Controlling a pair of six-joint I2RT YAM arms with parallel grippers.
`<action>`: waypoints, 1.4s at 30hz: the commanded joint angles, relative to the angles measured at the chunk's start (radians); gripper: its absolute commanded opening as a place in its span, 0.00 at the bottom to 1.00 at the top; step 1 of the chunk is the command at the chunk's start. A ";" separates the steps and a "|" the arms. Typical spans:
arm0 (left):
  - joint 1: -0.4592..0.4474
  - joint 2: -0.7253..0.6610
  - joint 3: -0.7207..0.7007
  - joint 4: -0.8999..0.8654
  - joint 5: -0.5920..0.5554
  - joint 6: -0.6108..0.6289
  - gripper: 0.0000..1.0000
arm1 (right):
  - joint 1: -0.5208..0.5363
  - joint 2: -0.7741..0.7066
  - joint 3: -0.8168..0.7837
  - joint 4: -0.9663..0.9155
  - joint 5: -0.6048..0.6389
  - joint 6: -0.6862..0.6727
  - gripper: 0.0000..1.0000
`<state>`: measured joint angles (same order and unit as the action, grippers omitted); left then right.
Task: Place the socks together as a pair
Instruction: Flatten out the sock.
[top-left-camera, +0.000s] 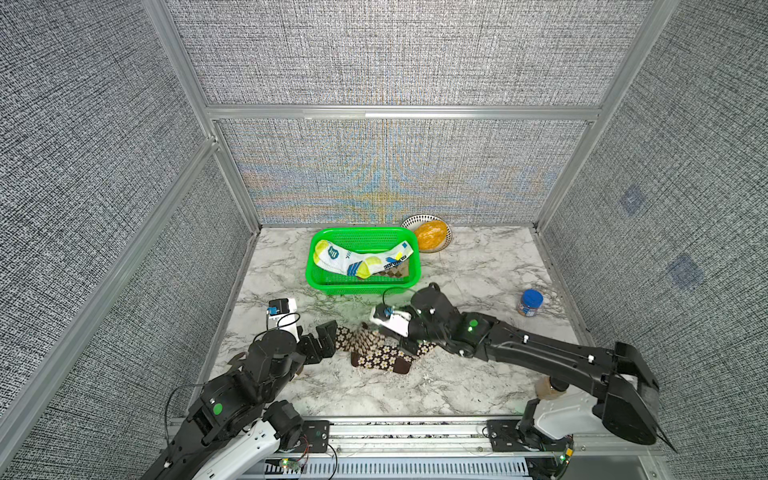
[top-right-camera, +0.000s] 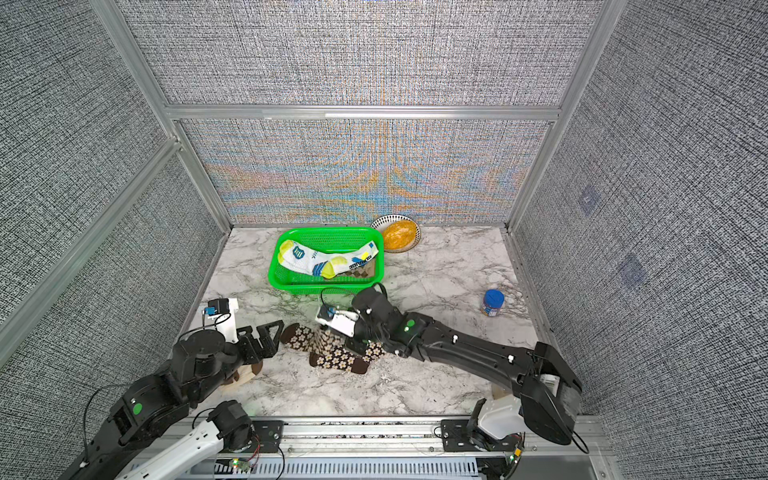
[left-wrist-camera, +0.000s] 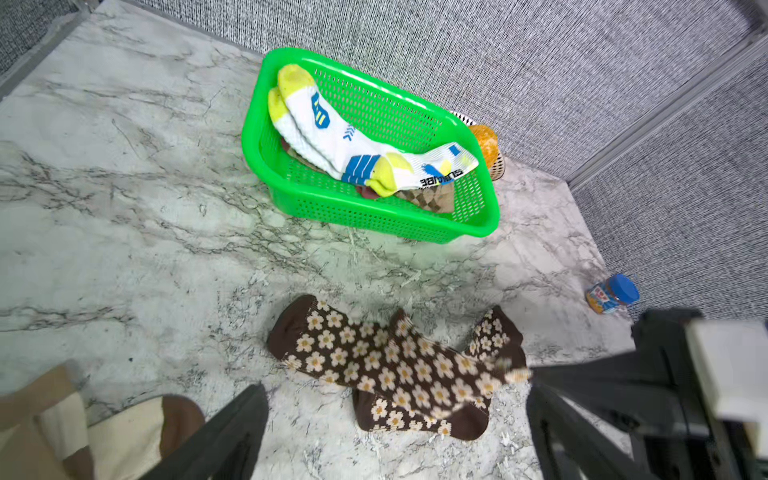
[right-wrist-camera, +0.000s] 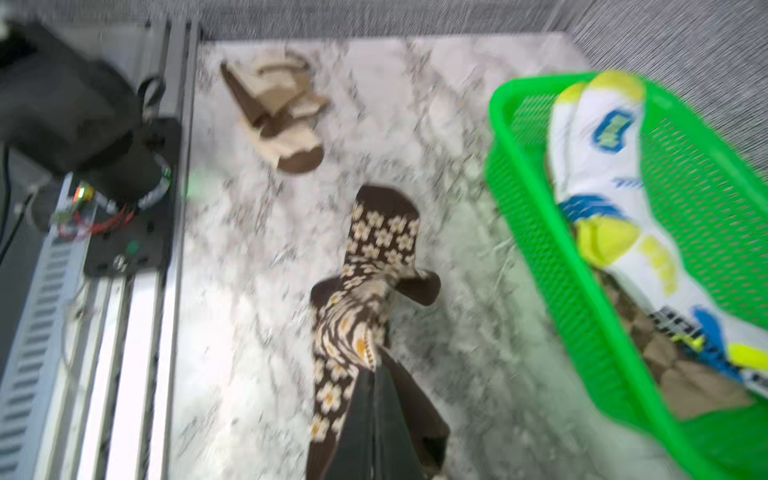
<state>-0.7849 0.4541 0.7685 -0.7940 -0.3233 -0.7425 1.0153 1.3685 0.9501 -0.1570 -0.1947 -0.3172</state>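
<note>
In both top views the flowered socks (top-left-camera: 376, 353) (top-right-camera: 332, 353) lie crossed near the middle of the counter's (top-left-camera: 457, 386) front edge. The left gripper (top-left-camera: 325, 343) gapes empty just beside one end. The left wrist view shows them overlapping, askew. In the right wrist view the right gripper (right-wrist-camera: 376, 365) pinches one sock's bunched middle. I'd drag it slowly, square onto its mate.

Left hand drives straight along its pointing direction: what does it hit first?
Probably the brown flowered sock, the top one of the crossed pair, pinched by the right hand. The open left hand faces its dark end; height over it is unclear.
</note>
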 joint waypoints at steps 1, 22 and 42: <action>0.001 0.011 -0.024 0.030 0.027 -0.016 0.99 | 0.002 -0.046 -0.063 0.016 0.107 -0.017 0.00; -0.001 -0.149 -0.075 -0.075 0.032 -0.076 0.99 | 0.071 0.428 0.650 0.056 0.351 -0.350 0.00; -0.001 -0.053 -0.231 0.128 0.209 -0.157 0.99 | 0.183 -0.215 -0.422 0.310 0.390 -0.361 0.00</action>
<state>-0.7853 0.3504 0.5625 -0.8051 -0.2043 -0.8703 1.2076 1.1927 0.5724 0.1085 0.1436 -0.6861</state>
